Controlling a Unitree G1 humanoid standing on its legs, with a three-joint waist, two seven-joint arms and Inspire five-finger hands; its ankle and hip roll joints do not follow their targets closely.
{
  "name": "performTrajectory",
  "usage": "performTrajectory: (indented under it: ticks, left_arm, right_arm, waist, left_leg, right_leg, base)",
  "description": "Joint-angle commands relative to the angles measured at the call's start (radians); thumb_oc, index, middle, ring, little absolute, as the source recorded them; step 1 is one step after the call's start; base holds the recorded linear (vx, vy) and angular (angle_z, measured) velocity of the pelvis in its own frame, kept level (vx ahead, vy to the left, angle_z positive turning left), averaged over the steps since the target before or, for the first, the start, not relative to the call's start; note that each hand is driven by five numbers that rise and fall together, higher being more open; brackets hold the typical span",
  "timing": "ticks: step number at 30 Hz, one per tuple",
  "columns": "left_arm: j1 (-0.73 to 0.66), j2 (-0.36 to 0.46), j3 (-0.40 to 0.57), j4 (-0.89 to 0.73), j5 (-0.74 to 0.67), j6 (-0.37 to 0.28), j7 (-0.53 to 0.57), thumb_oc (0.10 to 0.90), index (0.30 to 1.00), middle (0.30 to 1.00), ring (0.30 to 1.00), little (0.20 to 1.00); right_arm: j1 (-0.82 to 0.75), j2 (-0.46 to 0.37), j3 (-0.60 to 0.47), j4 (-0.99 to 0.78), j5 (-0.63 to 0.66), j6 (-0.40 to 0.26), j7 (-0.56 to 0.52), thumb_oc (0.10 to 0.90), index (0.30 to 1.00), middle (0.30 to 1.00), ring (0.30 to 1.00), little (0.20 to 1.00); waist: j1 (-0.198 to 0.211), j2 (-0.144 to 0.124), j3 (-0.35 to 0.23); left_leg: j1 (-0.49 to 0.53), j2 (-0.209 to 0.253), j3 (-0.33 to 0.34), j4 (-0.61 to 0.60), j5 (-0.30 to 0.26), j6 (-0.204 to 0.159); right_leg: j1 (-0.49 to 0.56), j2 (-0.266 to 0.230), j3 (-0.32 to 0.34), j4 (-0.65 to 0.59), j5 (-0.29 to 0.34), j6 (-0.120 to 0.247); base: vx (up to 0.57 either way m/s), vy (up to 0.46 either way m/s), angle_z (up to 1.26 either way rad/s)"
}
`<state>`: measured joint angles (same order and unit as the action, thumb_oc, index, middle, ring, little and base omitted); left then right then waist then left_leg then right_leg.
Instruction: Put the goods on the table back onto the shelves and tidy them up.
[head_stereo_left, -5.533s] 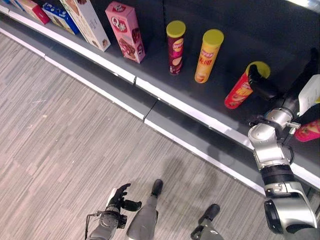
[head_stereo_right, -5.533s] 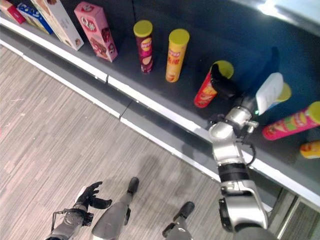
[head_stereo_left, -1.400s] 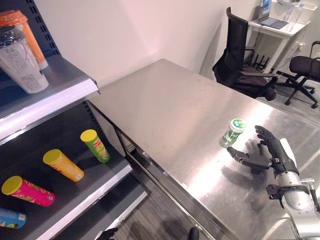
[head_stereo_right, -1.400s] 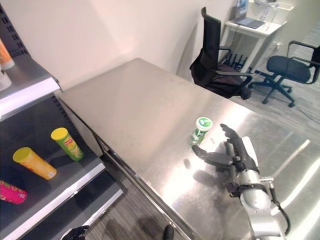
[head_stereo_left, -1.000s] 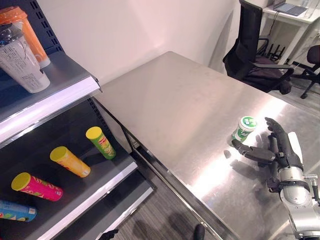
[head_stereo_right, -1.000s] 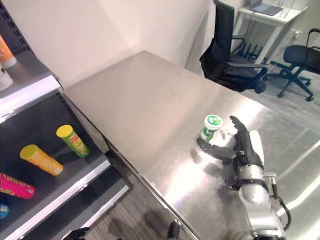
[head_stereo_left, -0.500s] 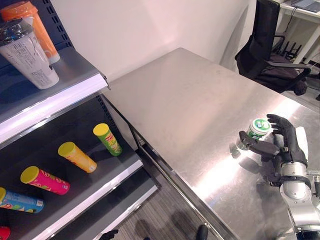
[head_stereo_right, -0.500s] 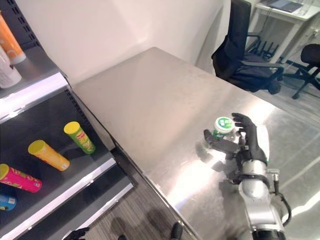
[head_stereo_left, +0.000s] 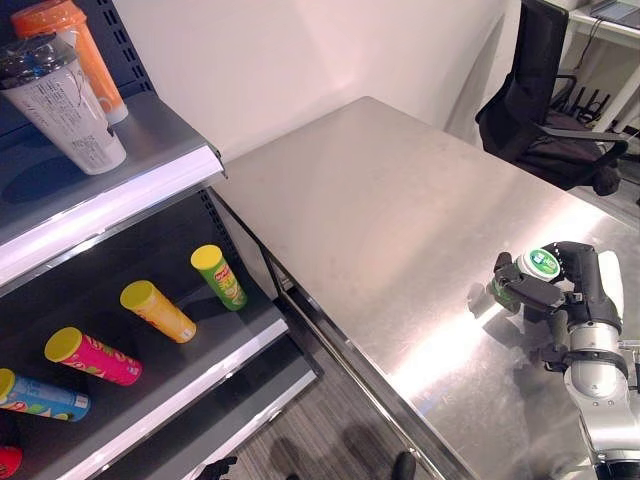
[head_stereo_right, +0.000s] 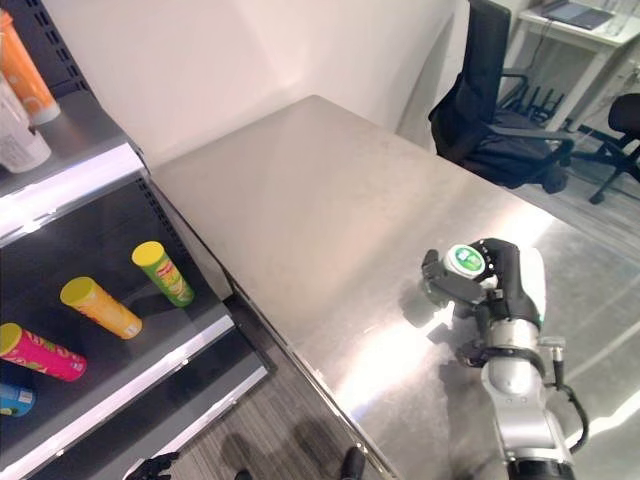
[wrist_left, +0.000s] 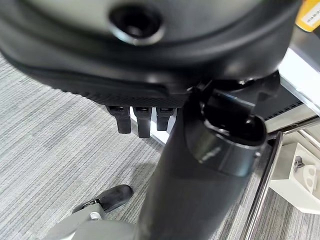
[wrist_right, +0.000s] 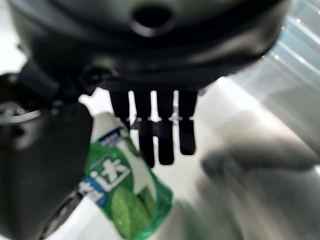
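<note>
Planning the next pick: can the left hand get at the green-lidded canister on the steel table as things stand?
Probably not. The left hand hangs low over the grey floor beside the shelf, far from the table top. The small green-lidded canister is already gripped by the right hand, thumb and fingers curled round it above the steel table.

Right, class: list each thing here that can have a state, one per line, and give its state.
Green bottle: tilted, gripped by the right hand.
Right hand: shut on the bottle.
Left hand: hanging over the floor, holding nothing.
Green can: standing on the lower shelf.
Yellow can: standing.
Pink can: standing.
Office chair: unoccupied.
</note>
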<state>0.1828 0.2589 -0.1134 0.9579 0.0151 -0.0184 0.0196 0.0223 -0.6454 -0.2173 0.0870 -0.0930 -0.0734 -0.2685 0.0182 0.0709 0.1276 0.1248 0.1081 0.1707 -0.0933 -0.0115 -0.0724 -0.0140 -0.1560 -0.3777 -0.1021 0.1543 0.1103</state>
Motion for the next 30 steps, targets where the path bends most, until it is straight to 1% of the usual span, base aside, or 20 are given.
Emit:
performTrajectory:
  ticks: [1,4,6,7,8,10,11,12,15,16,17,19,21,22,24,25,26,27,30]
  left_arm:
    - [-0.033,0.083,0.007,-0.001,0.024,-0.024,0.031,0.8,0.9,0.9,0.9,0.9]
    - [-0.041,0.096,-0.002,-0.001,0.026,-0.024,0.02,0.8,0.9,0.9,0.9,0.9]
    - [-0.045,0.103,-0.01,0.0,0.019,-0.025,0.011,0.8,0.9,0.9,0.9,0.9]
    - [-0.046,0.102,-0.01,0.0,0.019,-0.025,0.011,0.8,0.9,0.9,0.9,0.9]
    - [-0.048,0.111,-0.022,-0.003,0.014,-0.03,-0.007,0.8,0.9,0.9,0.9,0.9]
    - [-0.048,0.11,-0.021,-0.003,0.014,-0.03,-0.007,0.8,0.9,0.9,0.9,0.9]
    - [-0.047,0.111,-0.029,0.003,0.012,-0.032,-0.016,0.8,0.9,0.9,0.9,0.9]
    - [-0.049,0.11,-0.032,0.007,0.009,-0.033,-0.02,0.8,0.9,0.9,0.9,0.9]
    - [-0.05,0.109,-0.041,0.027,0.005,-0.036,-0.025,0.8,0.9,0.9,0.9,0.9]
    - [-0.051,0.109,-0.04,0.027,0.005,-0.036,-0.025,0.8,0.9,0.9,0.9,0.9]
    - [-0.045,0.107,-0.044,0.032,0.009,-0.037,-0.036,0.8,0.9,0.9,0.9,0.9]
    - [-0.043,0.107,-0.051,0.048,0.013,-0.037,-0.042,0.8,0.9,0.9,0.9,0.9]
    - [-0.039,0.111,-0.053,0.054,0.008,-0.037,-0.044,0.8,0.9,0.9,0.9,0.9]
    - [-0.04,0.11,-0.051,0.054,0.008,-0.037,-0.044,0.8,0.9,0.9,0.9,0.9]
    - [-0.052,0.117,-0.057,0.053,0.0,-0.038,-0.043,0.8,0.9,0.9,0.9,0.9]
    - [-0.061,0.122,-0.064,0.048,-0.001,-0.039,-0.041,0.8,0.9,0.9,0.9,0.9]
    - [-0.072,0.129,-0.075,0.036,-0.001,-0.041,-0.042,0.8,0.9,0.9,0.9,0.9]
    - [-0.084,0.127,-0.068,0.034,-0.022,-0.036,-0.031,0.8,0.9,0.9,0.9,0.9]
    - [-0.1,0.129,-0.063,0.037,-0.027,-0.043,-0.023,0.8,0.9,0.9,0.9,0.9]
  right_arm:
    - [-0.105,-0.081,-0.087,-0.167,0.028,-0.076,-0.014,0.4,0.3,0.3,0.3,0.3]
    - [-0.154,-0.142,-0.073,-0.202,0.124,-0.096,0.041,0.4,0.3,0.3,0.3,0.3]
    - [-0.195,-0.196,-0.059,-0.209,0.221,-0.113,0.09,0.4,0.3,0.3,0.3,0.3]
    - [-0.197,-0.199,-0.058,-0.206,0.224,-0.114,0.092,0.4,0.3,0.3,0.3,0.3]
    - [-0.262,-0.273,-0.009,-0.194,0.337,-0.131,0.162,0.4,0.3,0.3,0.3,0.3]
    - [-0.266,-0.275,-0.007,-0.191,0.338,-0.132,0.163,0.4,0.3,0.3,0.3,0.3]
    - [-0.313,-0.3,0.026,-0.187,0.425,-0.141,0.202,0.4,0.3,0.3,0.3,0.3]
    - [-0.342,-0.308,0.045,-0.186,0.467,-0.152,0.216,0.4,0.3,0.3,0.3,0.3]
    - [-0.426,-0.293,0.094,-0.189,0.62,-0.175,0.27,0.4,0.3,0.3,0.3,0.3]
    - [-0.429,-0.294,0.095,-0.187,0.621,-0.175,0.271,0.4,0.3,0.3,0.3,0.3]
    - [-0.471,-0.283,0.115,-0.19,0.72,-0.181,0.311,0.4,0.3,0.3,0.3,0.3]
    - [-0.519,-0.274,0.148,-0.18,0.805,-0.183,0.344,0.4,0.3,0.3,0.3,0.3]
    - [-0.584,-0.279,0.192,-0.165,0.874,-0.184,0.367,0.4,0.3,0.3,0.3,0.3]
    - [-0.589,-0.28,0.196,-0.162,0.875,-0.185,0.368,0.4,0.3,0.3,0.3,0.3]
    - [-0.647,-0.298,0.223,-0.149,0.919,-0.19,0.377,0.4,0.3,0.3,0.3,0.3]
    - [-0.682,-0.308,0.238,-0.138,0.938,-0.195,0.377,0.4,0.3,0.3,0.3,0.3]
    - [-0.727,-0.321,0.259,-0.115,0.957,-0.193,0.379,0.4,0.3,0.3,0.3,0.3]
    - [-0.744,-0.319,0.281,-0.096,0.984,-0.19,0.387,0.4,0.3,0.3,0.3,0.3]
    - [-0.753,-0.312,0.285,-0.072,0.998,-0.186,0.388,0.4,0.3,0.3,0.3,0.3]
  waist:
    - [0.015,-0.079,-0.039]
    - [0.019,-0.083,-0.047]
    - [0.024,-0.087,-0.053]
    - [0.023,-0.085,-0.053]
    - [0.036,-0.088,-0.06]
    - [0.033,-0.089,-0.062]
    - [0.043,-0.089,-0.067]
    - [0.047,-0.09,-0.07]
    - [0.067,-0.091,-0.076]
    - [0.064,-0.092,-0.076]
    - [0.074,-0.092,-0.081]
    - [0.086,-0.095,-0.084]
    - [0.105,-0.096,-0.084]
    - [0.101,-0.096,-0.086]
    - [0.117,-0.101,-0.07]
    - [0.122,-0.104,-0.058]
    - [0.127,-0.114,-0.04]
    - [0.123,-0.122,-0.03]
    - [0.107,-0.13,-0.029]
  left_leg:
    - [-0.038,0.048,-0.002,0.006,0.006,-0.055]
    - [-0.035,0.058,-0.003,0.006,0.015,-0.063]
    - [-0.034,0.066,-0.004,0.006,0.023,-0.072]
    - [-0.035,0.066,-0.005,0.006,0.024,-0.072]
    - [-0.03,0.083,-0.007,0.01,0.029,-0.087]
    - [-0.035,0.08,-0.009,0.008,0.034,-0.085]
    - [-0.031,0.094,-0.01,0.013,0.037,-0.096]
    - [-0.034,0.096,-0.013,0.013,0.045,-0.099]
    - [-0.032,0.115,-0.027,0.021,0.055,-0.113]
    - [-0.035,0.113,-0.029,0.02,0.059,-0.112]
    - [-0.039,0.123,-0.043,0.026,0.066,-0.119]
    - [-0.043,0.132,-0.057,0.036,0.071,-0.125]
    - [-0.047,0.145,-0.065,0.05,0.074,-0.133]
    - [-0.054,0.142,-0.069,0.05,0.078,-0.13]
    - [-0.095,0.146,-0.096,0.082,0.102,-0.142]
    - [-0.118,0.152,-0.098,0.103,0.112,-0.148]
    - [-0.16,0.159,-0.076,0.153,0.125,-0.142]
    - [-0.15,0.178,-0.056,0.23,0.066,-0.134]
    - [-0.1,0.211,-0.029,0.322,0.017,-0.129]
  right_leg:
    - [0.08,-0.042,-0.008,0.015,-0.107,0.056]
    - [0.086,-0.031,-0.008,0.015,-0.116,0.048]
    - [0.093,-0.022,-0.012,0.015,-0.124,0.043]
    - [0.092,-0.021,-0.013,0.015,-0.124,0.043]
    - [0.106,-0.006,-0.019,0.015,-0.139,0.035]
    - [0.102,-0.009,-0.021,0.015,-0.136,0.035]
    - [0.114,0.002,-0.027,0.015,-0.148,0.028]
    - [0.117,0.006,-0.031,0.015,-0.15,0.025]
    - [0.135,0.026,-0.038,0.015,-0.169,0.013]
    - [0.133,0.024,-0.04,0.015,-0.166,0.013]
    - [0.142,0.037,-0.044,0.015,-0.178,0.004]
    - [0.151,0.049,-0.046,0.015,-0.187,-0.005]
    - [0.158,0.063,-0.047,0.015,-0.198,-0.014]
    - [0.154,0.061,-0.05,0.015,-0.195,-0.014]
    - [0.153,0.065,-0.063,0.015,-0.201,-0.021]
    - [0.155,0.065,-0.076,0.015,-0.203,-0.024]
    - [0.153,0.057,-0.101,0.015,-0.197,-0.027]
    - [0.15,0.048,-0.113,0.019,-0.2,-0.028]
    - [0.129,0.022,-0.156,0.032,-0.177,-0.027]
  base:
    - [-0.04,-0.055,-0.01]
    - [-0.04,-0.065,-0.02]
    - [-0.05,-0.057,-0.01]
    - [-0.07,-0.097,0.02]
    - [-0.05,-0.075,0.06]
    - [-0.04,-0.064,0.06]
    - [-0.04,-0.08,0.05]
    - [-0.05,-0.109,0.05]
    - [-0.02,-0.091,0.08]
    - [-0.03,-0.103,0.21]
    - [-0.02,-0.108,0.2]
    - [-0.02,-0.131,0.18]
    - [-0.03,-0.087,0.23]
    - [-0.08,-0.054,0.18]
    - [-0.13,-0.07,0.27]
    - [-0.24,-0.073,0.38]
    - [-0.28,-0.054,0.85]
    - [-0.28,-0.003,1.11]
    - [-0.19,0.09,0.85]
